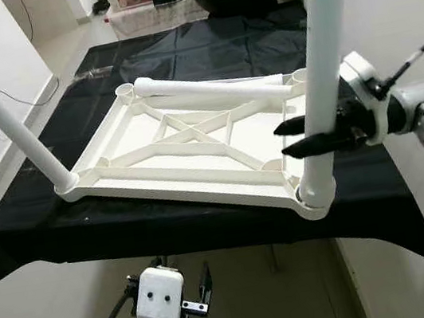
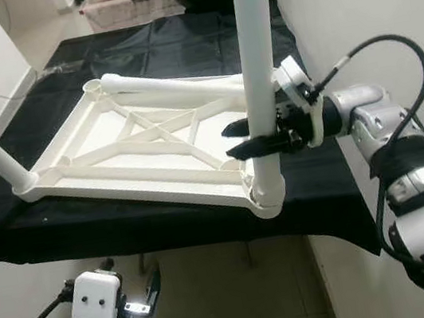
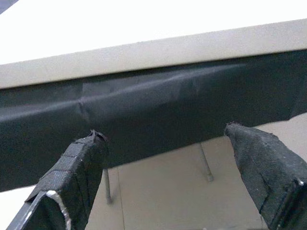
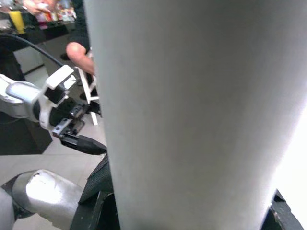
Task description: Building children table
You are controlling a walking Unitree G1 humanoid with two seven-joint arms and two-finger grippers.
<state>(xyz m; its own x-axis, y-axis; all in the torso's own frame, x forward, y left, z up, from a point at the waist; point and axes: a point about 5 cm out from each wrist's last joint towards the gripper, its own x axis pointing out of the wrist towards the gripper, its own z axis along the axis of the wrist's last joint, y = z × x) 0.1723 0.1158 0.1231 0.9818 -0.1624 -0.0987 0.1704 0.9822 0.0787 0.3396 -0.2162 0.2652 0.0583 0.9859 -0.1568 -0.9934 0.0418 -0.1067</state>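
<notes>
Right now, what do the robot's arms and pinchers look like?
Both arms are silvery metal tubes with black joints and black cables looping out of them. The right gripper has two long, pointed black fingers sticking out of a round white wrist piece. The left gripper sits on a boxy white wrist block with two little dark dots; up close its fingers look wrapped in rough black fabric.
</notes>
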